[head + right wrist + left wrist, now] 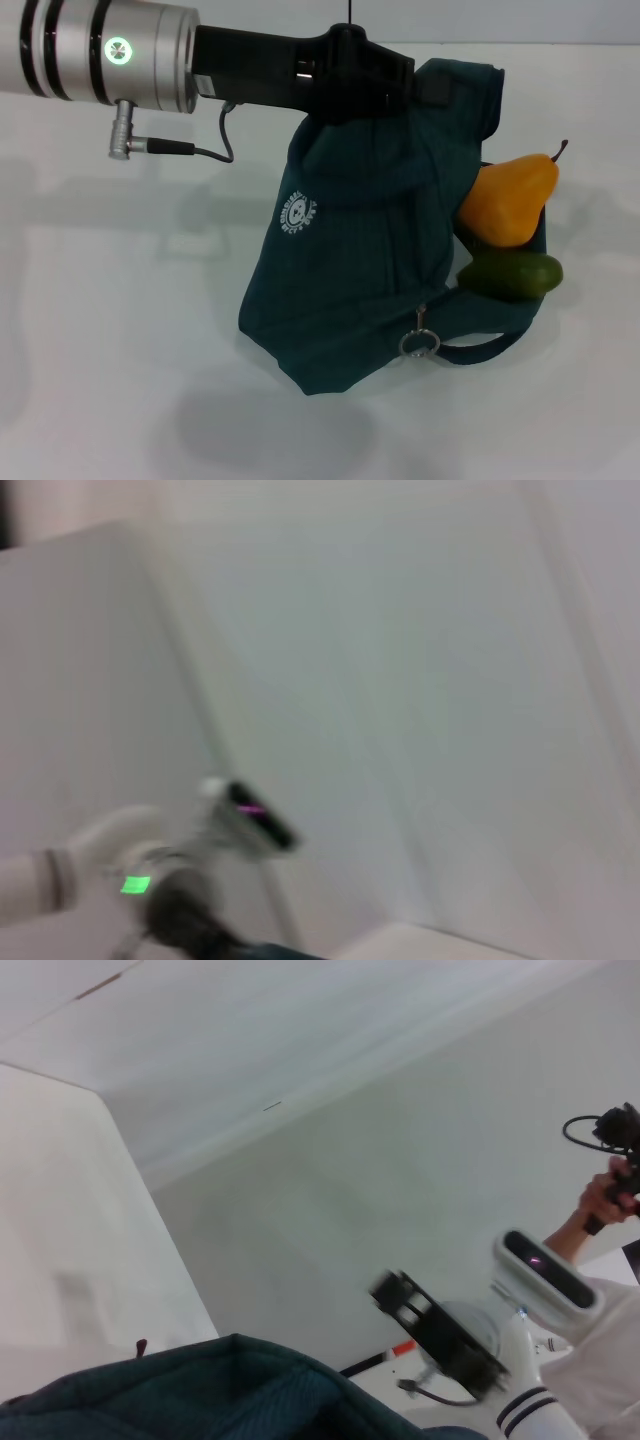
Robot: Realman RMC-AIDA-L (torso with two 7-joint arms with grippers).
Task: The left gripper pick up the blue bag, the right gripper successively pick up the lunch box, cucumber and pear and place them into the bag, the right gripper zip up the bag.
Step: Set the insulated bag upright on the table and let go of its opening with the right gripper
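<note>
My left gripper [352, 72] is shut on the top of the blue bag [360, 270] and holds it up over the white table; its fingers are buried in the fabric. The bag hangs tilted, its white logo [296, 213] facing me and its ring zipper pull [419, 345] dangling low. The orange-yellow pear [510, 200] and the end of the dark green cucumber [512, 275] stick out of the bag's open right side. The lunch box is hidden. A black shape that may be my right gripper [432, 1332] shows far off in the left wrist view. The bag's fabric [220, 1390] fills that view's lower edge.
The white table [110, 330] lies under and around the bag. A loop handle [490, 345] hangs below the cucumber. A person's hand holding a black device [610, 1185] is at the far side of the left wrist view.
</note>
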